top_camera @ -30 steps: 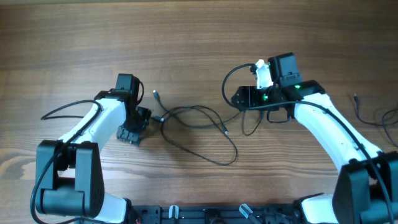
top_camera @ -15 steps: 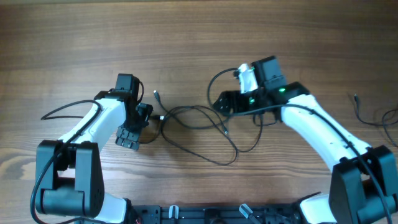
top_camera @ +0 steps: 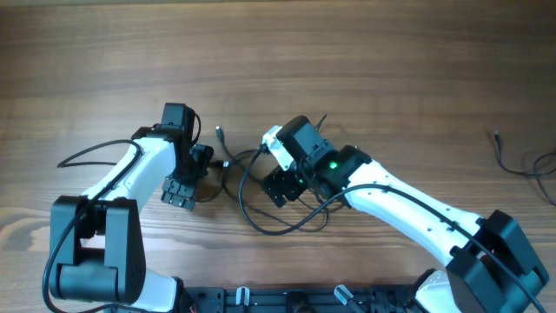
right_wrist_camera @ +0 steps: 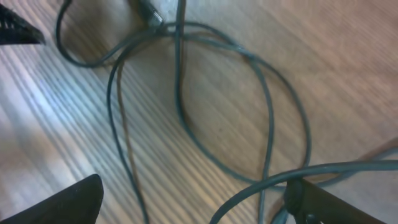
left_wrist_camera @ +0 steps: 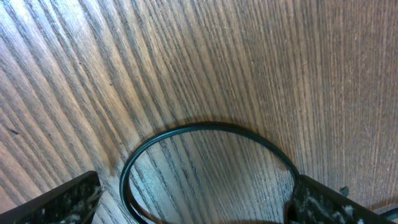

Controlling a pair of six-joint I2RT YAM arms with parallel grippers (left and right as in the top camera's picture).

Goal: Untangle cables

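item: cable tangle (top_camera: pixel 239 158), thin black cords, looped and crossing, lying flat on wood table (top_camera: pixel 347 52), mid-table btwn the two arms. small plug (top_camera: pixel 217 132) sticks out at the tangle's far-left corner. in r wrist view several strands (right_wrist_camera: pixel 178 74) cross over one another.

item: lone cable (top_camera: pixel 512 161), well apart to the right of the tangle, by the table edge.

item: l gripper (top_camera: pixel 193 174), just left of the tangle. arm runs up from the near-left base, elbow bent, wrist turned in toward the tangle. claw spread wide, low over the wood. l wrist view: one loop (left_wrist_camera: pixel 205 126) of the tangle lies btwn the fingers (left_wrist_camera: pixel 62 199), not pinched.

item: r gripper (top_camera: pixel 287 187), directly over the tangle's right half. arm stretched long and low from the near-right base, reaching diagonally in, wrist tipped down, green led (top_camera: pixel 331 163) lit on the wrist. claw spread, holding nothing. r wrist view: cords pass under and btwn the fingers (right_wrist_camera: pixel 68 199). contact w/ cords: can't tell.
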